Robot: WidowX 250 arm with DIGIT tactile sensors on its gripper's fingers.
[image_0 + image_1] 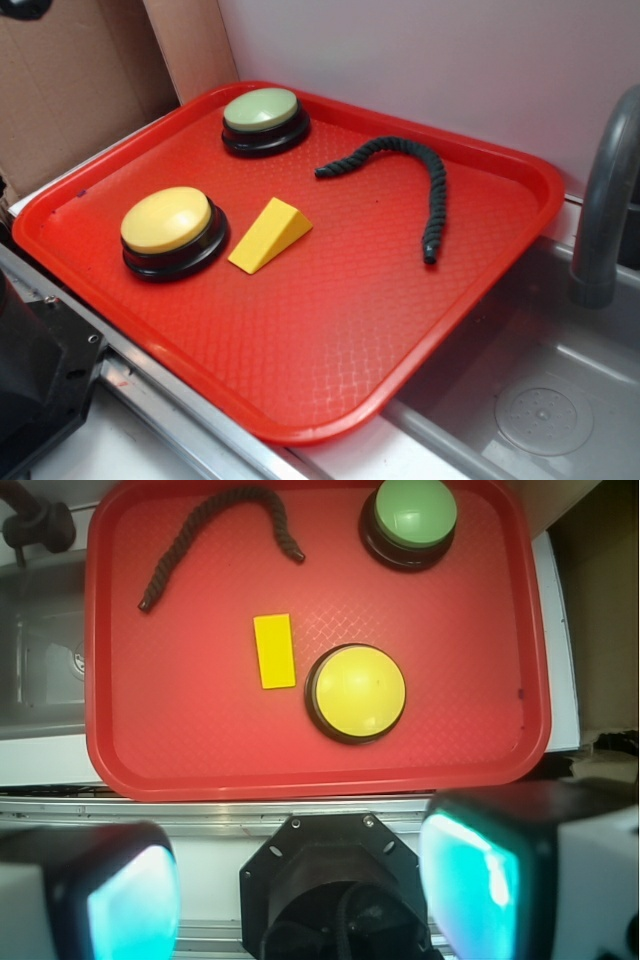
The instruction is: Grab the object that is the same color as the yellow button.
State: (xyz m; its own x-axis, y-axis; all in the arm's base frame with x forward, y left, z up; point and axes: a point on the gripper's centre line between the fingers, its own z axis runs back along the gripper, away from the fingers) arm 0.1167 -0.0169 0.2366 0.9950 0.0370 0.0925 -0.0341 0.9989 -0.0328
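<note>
1. Wrist view looks straight down on a red tray (130, 730); the yellow wedge (274, 651) lies near the tray's middle, just beside the yellow button (356, 692), at about ten o'clock from it, with a narrow strip of tray showing between them.
2. The gripper (300, 895) hangs high above the near edge of the tray, at about six o'clock from the wedge; its two fingers stand wide apart with nothing between them.
3. In the exterior view the wedge (270, 234) rests on its broad face, thick end towards the tray's far rim, thin edge pointing at roughly seven o'clock.
4. It looks solid, matte and stiff, probably light and not fragile, so a firm pinch should not harm it.
5. The sloped top is a poor face to press on. I judge the two long flat sides the better hold, taken nearer the thick end where there is more height.
6. The button's closeness leaves little room for the finger on that side; a light wedge may also skid on the tray.
7. A pale-green button (409, 522) and a dark rope (214, 530) lie well apart from it.
</note>
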